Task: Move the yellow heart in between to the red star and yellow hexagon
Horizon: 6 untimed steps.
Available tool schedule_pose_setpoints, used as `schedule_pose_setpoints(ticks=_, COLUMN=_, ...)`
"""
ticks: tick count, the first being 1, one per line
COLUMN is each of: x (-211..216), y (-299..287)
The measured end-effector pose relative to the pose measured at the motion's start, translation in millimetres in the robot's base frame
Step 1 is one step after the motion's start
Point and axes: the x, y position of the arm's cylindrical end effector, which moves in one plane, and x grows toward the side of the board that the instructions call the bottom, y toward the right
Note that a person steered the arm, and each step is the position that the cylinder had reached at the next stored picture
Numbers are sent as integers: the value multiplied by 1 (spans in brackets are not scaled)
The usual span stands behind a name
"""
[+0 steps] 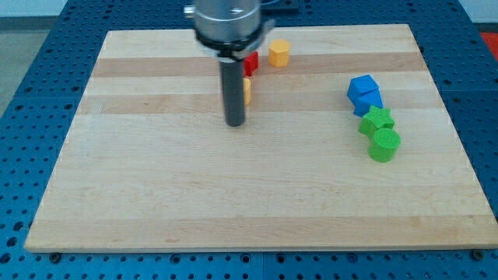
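My tip (235, 123) sits on the board (156, 194) just left of the yellow heart (247, 90), bare rod grasping nothing, apparently placed to nudge it up and right. The rod hides most of the heart and red star (251, 63); the yellow hexagon (279, 54) stands clear.

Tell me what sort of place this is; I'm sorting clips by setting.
Probably a robotics lab bench: a wooden board lies on a blue perforated table, with small coloured blocks like the yellow hexagon, and my tip resting on the board.
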Motion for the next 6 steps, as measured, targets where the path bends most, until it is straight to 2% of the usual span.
schedule_pose_setpoints(ticks=1, x=-16, y=0)
schedule_pose_setpoints(ticks=2, x=-35, y=24)
schedule_pose_setpoints(ticks=5, x=-118, y=69)
schedule_pose_setpoints(ticks=6, x=-132, y=71)
